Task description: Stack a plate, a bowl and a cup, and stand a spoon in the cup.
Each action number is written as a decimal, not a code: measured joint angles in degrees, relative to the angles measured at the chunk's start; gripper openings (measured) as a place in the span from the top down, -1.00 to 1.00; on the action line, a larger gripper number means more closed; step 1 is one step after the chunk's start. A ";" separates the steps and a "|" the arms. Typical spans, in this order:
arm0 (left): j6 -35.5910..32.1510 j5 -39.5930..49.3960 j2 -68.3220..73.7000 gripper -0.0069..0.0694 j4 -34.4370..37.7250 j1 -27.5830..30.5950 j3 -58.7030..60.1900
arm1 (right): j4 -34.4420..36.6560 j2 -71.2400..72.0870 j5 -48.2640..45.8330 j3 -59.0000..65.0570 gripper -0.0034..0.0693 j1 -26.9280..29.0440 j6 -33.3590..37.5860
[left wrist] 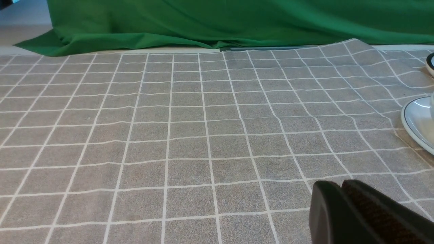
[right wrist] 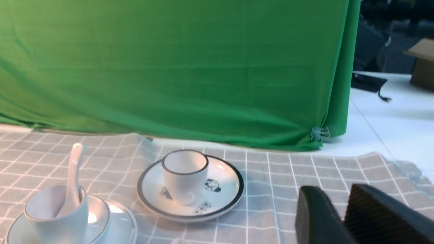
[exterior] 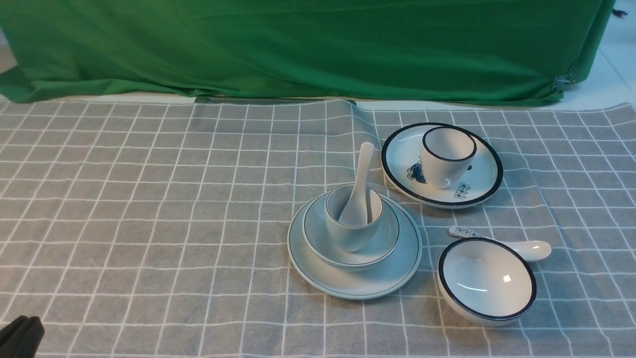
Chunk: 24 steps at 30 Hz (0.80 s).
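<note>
The pale plate [exterior: 357, 286] lies mid-table with the pale bowl [exterior: 315, 231] on it and the plain cup [exterior: 350, 237] in the bowl. The plain spoon [exterior: 362, 169] stands in the cup, handle leaning up and away. My left gripper [exterior: 20, 335] is at the near left corner, far from the stack; in the left wrist view it [left wrist: 340, 184] is shut on nothing, with the plate's edge [left wrist: 415, 122] at the frame's side. My right gripper [right wrist: 334, 189] is open and empty, off to the side of the cup [right wrist: 57, 217] and spoon [right wrist: 73, 173].
A black-rimmed plate [exterior: 477, 184] with a black-rimmed cup [exterior: 447, 156] on it sits behind the stack to the right. A black-rimmed bowl [exterior: 487, 281] and a marked spoon [exterior: 502, 241] lie at the near right. A green cloth [exterior: 298, 44] closes the back.
</note>
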<state>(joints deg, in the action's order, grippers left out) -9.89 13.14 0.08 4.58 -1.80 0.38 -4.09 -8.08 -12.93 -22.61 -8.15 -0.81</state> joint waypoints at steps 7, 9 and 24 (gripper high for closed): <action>0.00 0.00 0.00 0.77 0.00 0.00 0.00 | -0.20 3.48 1.66 9.02 0.34 8.69 0.36; -0.16 0.00 0.00 0.77 0.00 0.00 0.00 | -0.20 4.91 2.24 15.56 0.33 11.21 0.36; -0.16 0.11 -0.05 0.77 -0.19 0.00 0.00 | -0.59 7.99 -1.66 23.04 0.29 5.45 2.79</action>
<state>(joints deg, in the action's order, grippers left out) -10.04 13.25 0.04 4.38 -1.80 0.38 -4.68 -0.09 -14.59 0.43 -2.70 1.98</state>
